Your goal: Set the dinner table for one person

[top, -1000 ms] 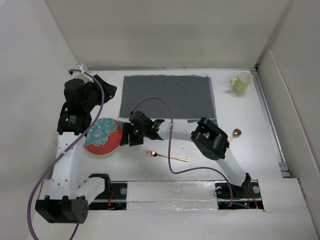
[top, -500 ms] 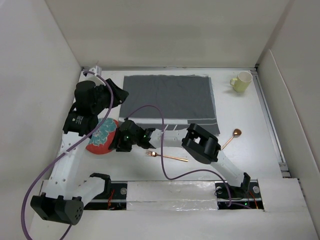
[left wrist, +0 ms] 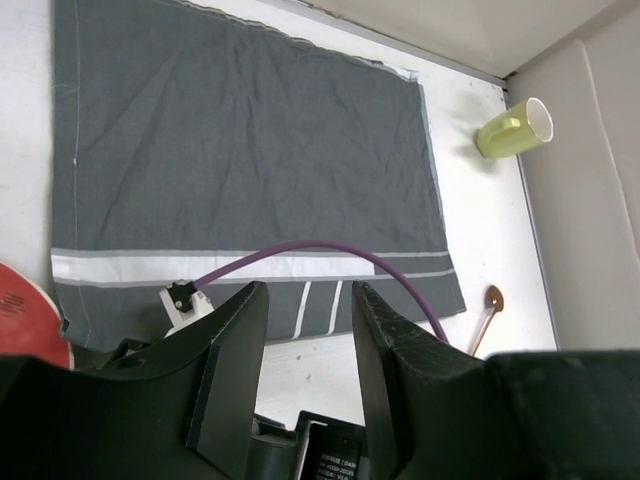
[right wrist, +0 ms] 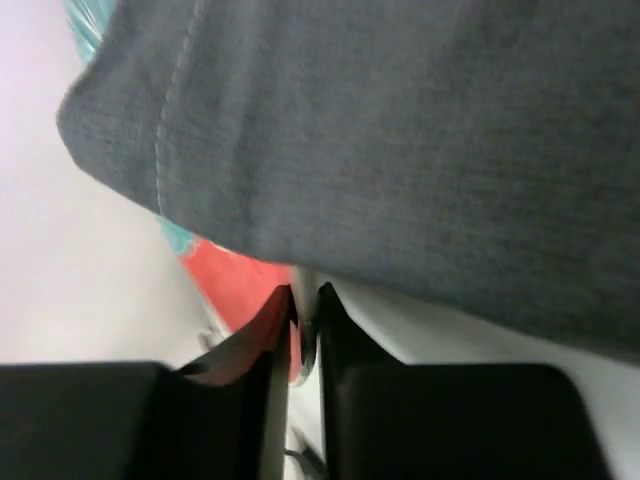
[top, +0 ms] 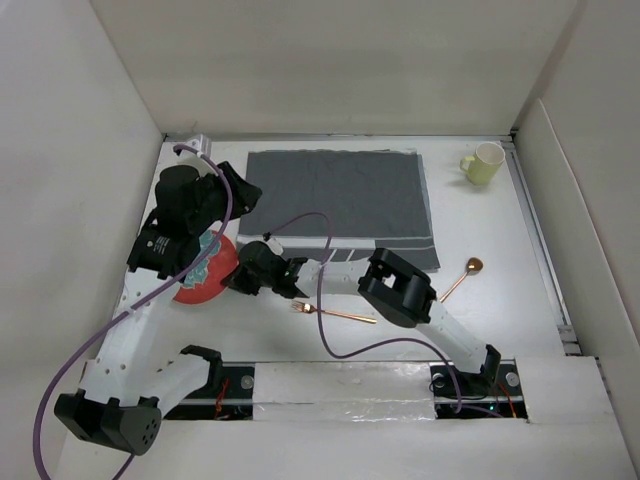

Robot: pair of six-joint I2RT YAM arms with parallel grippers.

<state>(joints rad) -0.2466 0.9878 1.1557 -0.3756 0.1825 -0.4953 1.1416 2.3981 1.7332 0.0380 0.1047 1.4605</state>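
A red plate with a teal flower pattern [top: 203, 279] lies at the left of the white dinner table [top: 500, 300], partly under my left arm. My right gripper [top: 237, 278] is shut on the plate's right rim. In the right wrist view the rim [right wrist: 305, 345] sits pinched between the jaws of the right gripper [right wrist: 304, 310], red plate [right wrist: 235, 280] to their left and grey cloth [right wrist: 400, 130] above. My left gripper [left wrist: 310, 300] hangs open and empty over the placemat's [left wrist: 250, 150] near-left part. The grey striped placemat [top: 340, 195] lies flat at the back centre.
A copper fork [top: 335, 313] lies near the front centre. A copper spoon [top: 465, 272] lies right of the placemat, and a yellow-green cup [top: 484, 162] stands at the back right. White walls enclose the table. The right arm's purple cable [left wrist: 320, 248] arcs over the placemat.
My right gripper moved left to the plate and shut on its rim. My left arm swung right, over the plate's left part, towards the placemat, its jaws unchanged.
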